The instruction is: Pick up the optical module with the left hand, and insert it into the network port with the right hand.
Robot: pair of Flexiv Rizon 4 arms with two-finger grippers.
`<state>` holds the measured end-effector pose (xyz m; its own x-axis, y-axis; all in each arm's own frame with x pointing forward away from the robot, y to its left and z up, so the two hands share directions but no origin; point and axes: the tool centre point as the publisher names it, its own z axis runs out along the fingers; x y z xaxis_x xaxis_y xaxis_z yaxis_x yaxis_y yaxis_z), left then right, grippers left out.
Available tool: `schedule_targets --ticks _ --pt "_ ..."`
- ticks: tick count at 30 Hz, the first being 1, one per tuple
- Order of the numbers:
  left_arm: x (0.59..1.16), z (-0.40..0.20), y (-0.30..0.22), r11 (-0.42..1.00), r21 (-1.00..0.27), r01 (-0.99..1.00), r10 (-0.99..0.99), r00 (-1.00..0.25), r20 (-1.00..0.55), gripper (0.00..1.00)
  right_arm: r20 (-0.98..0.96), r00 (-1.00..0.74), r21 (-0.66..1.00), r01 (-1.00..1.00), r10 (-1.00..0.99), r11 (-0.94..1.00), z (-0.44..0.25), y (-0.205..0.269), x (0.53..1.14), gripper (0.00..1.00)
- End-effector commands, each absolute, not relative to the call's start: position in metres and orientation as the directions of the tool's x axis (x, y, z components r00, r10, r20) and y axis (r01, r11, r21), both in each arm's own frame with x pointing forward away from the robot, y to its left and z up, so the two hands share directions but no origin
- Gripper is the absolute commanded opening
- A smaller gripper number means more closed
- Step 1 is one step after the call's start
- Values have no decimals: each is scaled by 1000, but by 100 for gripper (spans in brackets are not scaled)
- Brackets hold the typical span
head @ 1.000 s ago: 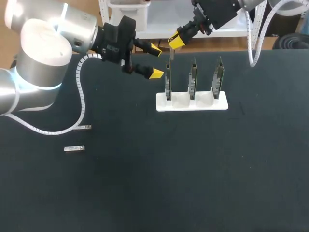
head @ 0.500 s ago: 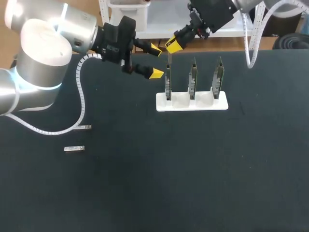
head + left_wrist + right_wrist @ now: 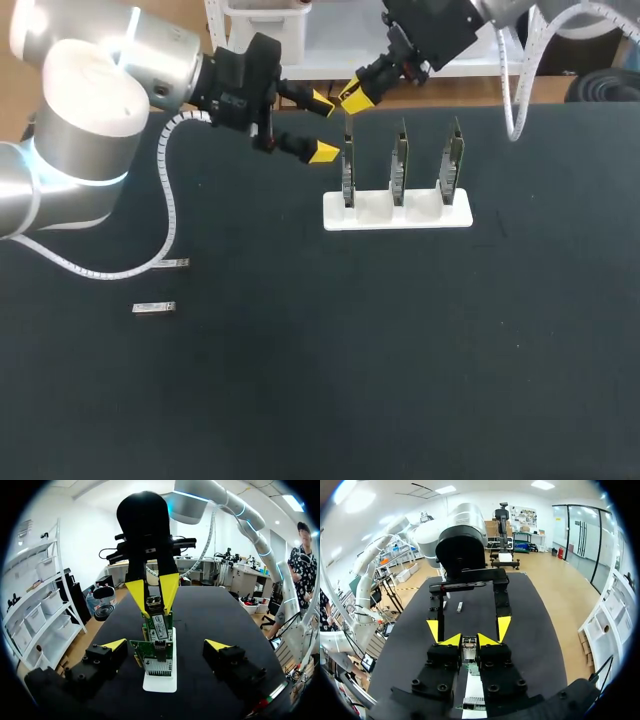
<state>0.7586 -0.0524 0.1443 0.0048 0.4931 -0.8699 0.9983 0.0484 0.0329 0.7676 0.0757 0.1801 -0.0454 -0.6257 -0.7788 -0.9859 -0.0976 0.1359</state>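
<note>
My right gripper [image 3: 352, 98] is shut on a small metal optical module [image 3: 469, 645] and holds it just above the leftmost of three upright green network boards [image 3: 348, 175]. The boards stand in a white holder [image 3: 397, 214]. In the left wrist view the right gripper [image 3: 152, 587] hangs over the nearest board [image 3: 155, 656], the module [image 3: 158, 624] pointing down at its top edge. My left gripper [image 3: 322, 126] is open and empty just left of that board, its yellow tips wide apart. Through the right wrist view, the left gripper [image 3: 468, 628] shows ahead.
Two more optical modules [image 3: 175, 263] [image 3: 154, 307] lie on the black table at the left, below the left arm's white cable [image 3: 170, 210]. The other two boards [image 3: 400, 170] [image 3: 450, 168] stand to the right in the holder.
My right gripper has shifted slightly to the left with the module, closer over the leftmost board. The left arm has kept still.
</note>
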Motion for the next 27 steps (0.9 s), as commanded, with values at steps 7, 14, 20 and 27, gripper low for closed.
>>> schedule_targets --ticks 7,14,20,27 --pt "758 145 -53 51 33 998 496 3 -868 100 -783 -46 128 -988 -621 -88 175 75 762 0" --pt "758 145 -53 51 33 998 496 3 -868 100 -776 -47 125 -989 -629 -79 172 74 762 0" --pt "758 145 -53 51 33 998 496 3 -868 100 -776 -46 119 -990 -629 -74 172 73 763 0" --pt "758 145 -53 51 33 998 496 3 -868 100 -773 -40 107 -992 -633 -67 172 74 765 0"
